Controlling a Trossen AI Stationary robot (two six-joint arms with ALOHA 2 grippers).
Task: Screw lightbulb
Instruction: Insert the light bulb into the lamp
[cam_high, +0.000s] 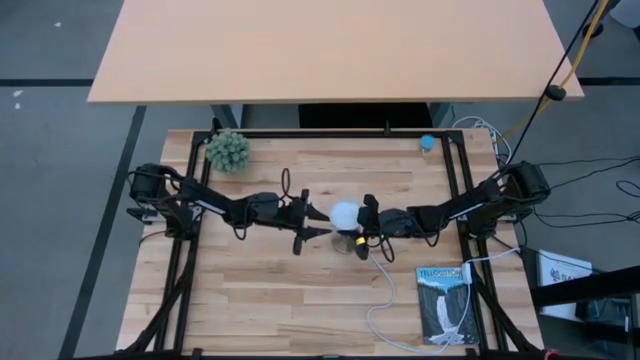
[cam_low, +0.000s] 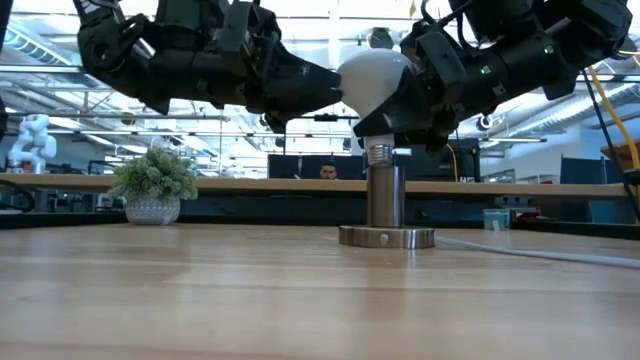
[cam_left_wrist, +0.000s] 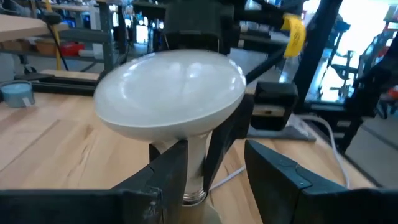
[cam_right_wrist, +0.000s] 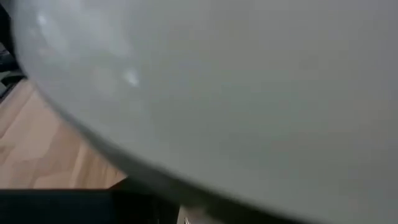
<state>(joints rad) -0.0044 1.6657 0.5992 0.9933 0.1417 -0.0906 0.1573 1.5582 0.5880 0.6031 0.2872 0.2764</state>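
Note:
The white lightbulb (cam_high: 345, 213) stands tilted over the metallic socket (cam_low: 386, 200), with its silvery screw base (cam_low: 378, 153) at the socket's top. The socket's disc (cam_low: 387, 237) rests on the table's middle. My right gripper (cam_high: 367, 222) reaches in from the table's right and is shut on the bulb. The globe fills the right wrist view (cam_right_wrist: 236, 93) and hides the fingers there. My left gripper (cam_left_wrist: 214, 177) is open at the bulb's left side, with both fingertips close to the globe. My right gripper holds the bulb by the neck just under the globe. One finger (cam_left_wrist: 227, 140) lies along the neck and the bulb hides the other. It comes level from the table's right. The bulb leans, its screw base on the socket's top. My left gripper's finger (cam_left_wrist: 168, 177) is close beside the globe; whether it touches, I cannot tell.
A small potted plant (cam_high: 228, 150) stands at the far left and a small blue object (cam_high: 428, 142) at the far right. A book (cam_high: 443, 305) lies at the near right. The socket's white cord (cam_high: 385, 290) runs toward the near edge.

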